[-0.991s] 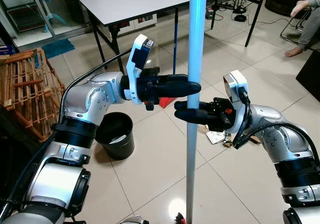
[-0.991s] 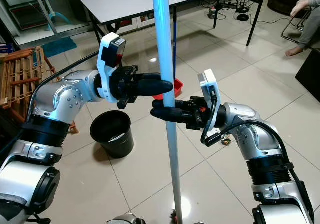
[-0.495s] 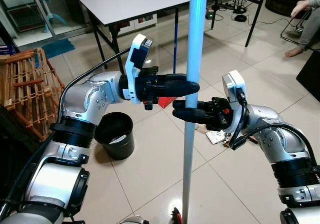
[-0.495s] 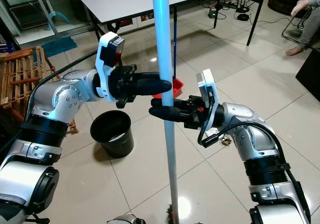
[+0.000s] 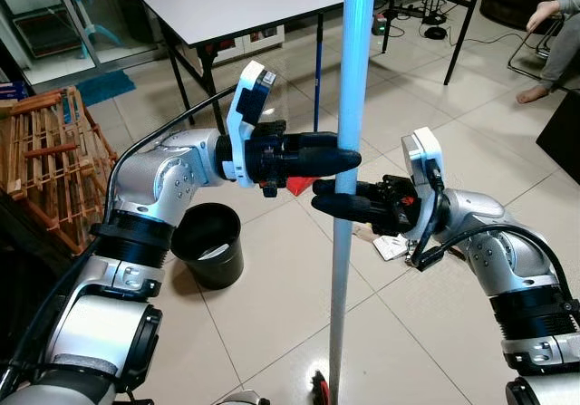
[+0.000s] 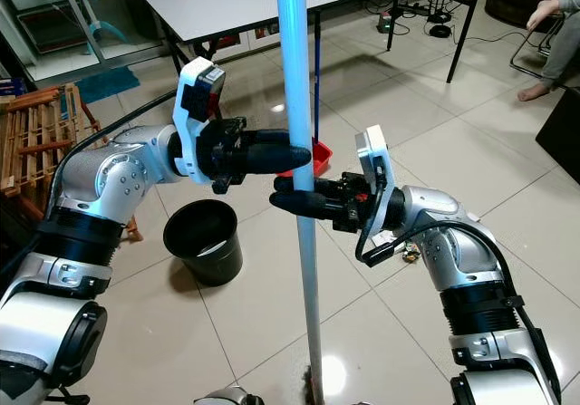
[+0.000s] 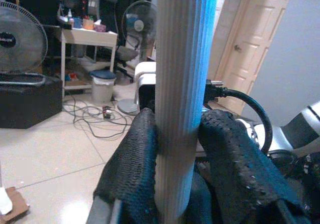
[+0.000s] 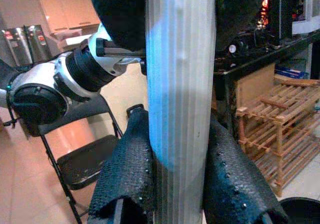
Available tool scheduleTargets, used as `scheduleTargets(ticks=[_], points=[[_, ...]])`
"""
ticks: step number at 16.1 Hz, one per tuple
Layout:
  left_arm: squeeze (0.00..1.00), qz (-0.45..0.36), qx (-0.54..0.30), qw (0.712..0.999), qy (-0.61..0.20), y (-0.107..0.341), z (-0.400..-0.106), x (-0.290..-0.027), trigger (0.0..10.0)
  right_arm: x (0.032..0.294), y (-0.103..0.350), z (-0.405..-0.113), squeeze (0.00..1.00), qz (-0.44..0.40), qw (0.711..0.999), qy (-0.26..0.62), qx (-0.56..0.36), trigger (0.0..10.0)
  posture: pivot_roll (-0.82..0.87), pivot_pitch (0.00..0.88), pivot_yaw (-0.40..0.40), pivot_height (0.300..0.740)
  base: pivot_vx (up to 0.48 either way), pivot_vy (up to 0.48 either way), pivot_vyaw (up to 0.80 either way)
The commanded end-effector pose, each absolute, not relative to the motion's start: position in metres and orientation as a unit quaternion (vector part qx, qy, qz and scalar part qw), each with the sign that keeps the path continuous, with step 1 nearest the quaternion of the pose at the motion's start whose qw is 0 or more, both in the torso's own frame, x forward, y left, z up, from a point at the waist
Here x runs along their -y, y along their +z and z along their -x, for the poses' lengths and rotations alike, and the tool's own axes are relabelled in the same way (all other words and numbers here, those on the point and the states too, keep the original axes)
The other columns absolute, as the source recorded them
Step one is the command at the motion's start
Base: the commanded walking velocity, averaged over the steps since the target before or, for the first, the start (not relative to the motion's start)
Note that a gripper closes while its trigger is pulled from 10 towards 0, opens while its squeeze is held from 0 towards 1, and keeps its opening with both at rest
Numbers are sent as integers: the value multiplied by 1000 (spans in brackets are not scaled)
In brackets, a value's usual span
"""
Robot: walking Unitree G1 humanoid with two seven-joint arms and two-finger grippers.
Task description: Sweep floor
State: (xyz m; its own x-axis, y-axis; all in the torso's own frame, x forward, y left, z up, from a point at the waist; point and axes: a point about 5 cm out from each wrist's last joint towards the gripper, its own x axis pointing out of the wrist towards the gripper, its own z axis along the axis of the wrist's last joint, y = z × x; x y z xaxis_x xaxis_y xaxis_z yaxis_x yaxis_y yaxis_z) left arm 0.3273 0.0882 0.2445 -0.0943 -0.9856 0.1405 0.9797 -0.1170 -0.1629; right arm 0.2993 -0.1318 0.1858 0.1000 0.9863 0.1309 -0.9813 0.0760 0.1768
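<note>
Mid-sweep at frame centre, left pincer [image 5: 340,160] and right pincer [image 5: 328,206] both clamp the broom pole [image 5: 349,124] (paper scraps [image 5: 391,246] likely next).

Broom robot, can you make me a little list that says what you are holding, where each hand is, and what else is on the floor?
holding: broom handle, a pale blue pole standing nearly upright
left gripper: shut on the pole, the upper of the two
right gripper: shut on the pole, just below the left one
broom head: only a bit shows at the bottom edge of the view
bucket: black, on the tiled floor by the left arm
dustpan: red, behind the pole
litter: scraps on the tiles under the right arm
table: white, farther back
</note>
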Motion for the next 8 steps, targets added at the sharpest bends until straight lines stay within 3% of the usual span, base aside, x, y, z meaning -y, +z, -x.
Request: scheduleTargets(ticks=[1,8], points=[[1000,92,6,637,-765,252,-323,-86,10000,135,182,-302,0,-114,749,653,-21,10000,-71,0,101,740,0,0,0],[1000,92,1,639,-763,250,-324,-87,10000,134,180,-303,0,-118,751,650,-21,10000,-69,0,101,740,0,0,0]])
